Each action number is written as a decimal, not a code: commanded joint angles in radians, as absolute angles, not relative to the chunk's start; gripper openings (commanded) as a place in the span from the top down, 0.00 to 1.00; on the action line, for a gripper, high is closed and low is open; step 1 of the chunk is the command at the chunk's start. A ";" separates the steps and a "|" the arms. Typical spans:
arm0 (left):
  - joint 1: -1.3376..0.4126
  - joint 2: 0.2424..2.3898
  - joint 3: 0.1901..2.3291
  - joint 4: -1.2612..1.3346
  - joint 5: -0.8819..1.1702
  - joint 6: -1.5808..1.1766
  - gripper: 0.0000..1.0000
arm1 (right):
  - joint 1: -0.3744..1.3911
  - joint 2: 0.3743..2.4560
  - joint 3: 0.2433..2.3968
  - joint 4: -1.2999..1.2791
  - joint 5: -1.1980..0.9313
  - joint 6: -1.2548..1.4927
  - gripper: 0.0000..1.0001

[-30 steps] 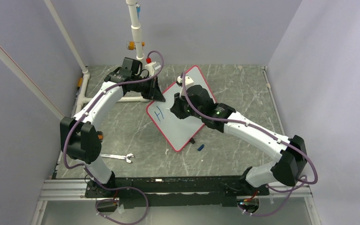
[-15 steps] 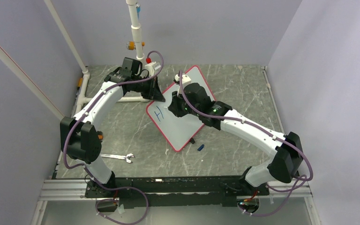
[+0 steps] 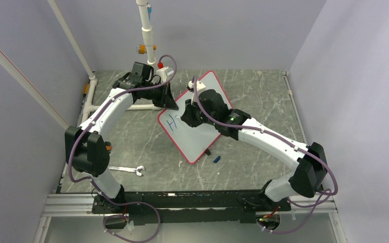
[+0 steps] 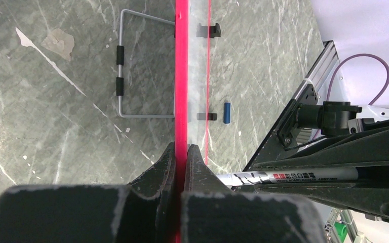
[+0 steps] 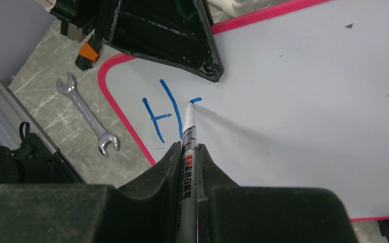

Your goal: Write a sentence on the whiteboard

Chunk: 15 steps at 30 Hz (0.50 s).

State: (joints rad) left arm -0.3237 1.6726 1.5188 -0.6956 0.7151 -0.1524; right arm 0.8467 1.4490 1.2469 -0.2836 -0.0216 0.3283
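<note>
The whiteboard [image 3: 198, 139] lies tilted on the table, white with a red border [image 5: 124, 119]. The sentence is a blue "H" [image 5: 159, 114] near the board's left corner [image 3: 171, 123], with a short blue stroke [image 5: 196, 99] beside it. My left gripper [image 4: 182, 147] is shut on the whiteboard's red edge [image 4: 182, 76], at the board's upper left side [image 3: 171, 104]. My right gripper [image 5: 187, 147] is shut on a silver whiteboard marker [image 5: 188, 131]. Its tip touches the board just right of the H. That gripper hangs over the board's middle [image 3: 188, 119].
A steel wrench [image 3: 126, 169] lies on the table left of the board. A blue marker cap [image 3: 216, 159] rests by the board's near edge, next to its black feet [image 4: 210, 30]. A white pipe frame [image 3: 147, 35] stands at the back. A wire stand [image 4: 120, 76] props the board up from behind.
My right gripper has shifted a little left and toward the back with the marker, closer to the H. The left arm and the board have not moved.
</note>
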 commanded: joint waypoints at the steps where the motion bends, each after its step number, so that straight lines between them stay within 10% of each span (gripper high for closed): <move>1: -0.331 1.645 1.521 -0.670 0.629 -0.087 1.00 | 0.847 1.438 1.214 -0.265 -0.044 0.328 1.00; 15: -0.331 1.644 1.520 -0.670 0.628 -0.086 1.00 | 0.847 1.419 1.200 -0.315 0.062 0.330 1.00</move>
State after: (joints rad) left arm -0.3222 1.6726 1.5188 -0.6968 0.7105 -0.1516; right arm 0.8482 1.4246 1.1881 -0.2935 -0.0204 0.3325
